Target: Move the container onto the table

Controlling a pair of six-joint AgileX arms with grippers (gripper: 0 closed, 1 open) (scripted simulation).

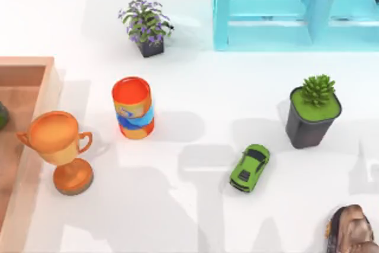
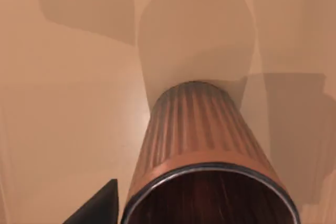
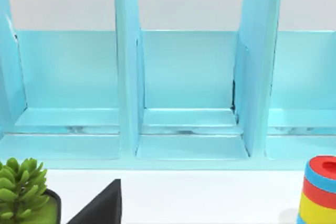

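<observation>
Overhead, the top view lays out the white table (image 1: pixel 195 93), and places here are given from the orange can (image 1: pixel 133 108), which stands upright left of centre. Largest on the table is the turquoise frame structure (image 1: pixel 266 28), far behind the can and to its right. Next is the light-brown wooden box (image 1: pixel 26 63), well to the can's left at the table's edge, with a small dark green thing (image 1: pixel 2 115) lying inside it, cut off by the picture's edge. An orange-gold trophy cup (image 1: pixel 58 146) stands just left of the can and nearer the front, against the box's wall. A dark pot holding a green succulent (image 1: pixel 312 117) stands well to the can's right. A smaller dark pot of purple flowers (image 1: pixel 146 26) stands behind the can. A green toy car (image 1: pixel 250 167) lies to the can's right and forward, and a brown rock (image 1: pixel 353 229) sits at the far front right corner. The can's blue band carries a swirl too blurred to read. The left wrist view brings in the container (image 2: pixel 202 129), a ribbed reddish-brown cup standing upright on a light-brown wooden surface (image 2: pixel 63 103) toned like the box, its dark wood-grained mouth ringed by a metal rim. A black tip of the left gripper (image 2: pixel 100 208) sits just beside that rim, apart from it; how wide this gripper stands I cannot tell. The right wrist view faces the frame's compartments, with a black tip of the right gripper (image 3: pixel 102 205), the succulent, and a red, blue and yellow striped object (image 3: pixel 319 190); its opening I cannot tell either.
</observation>
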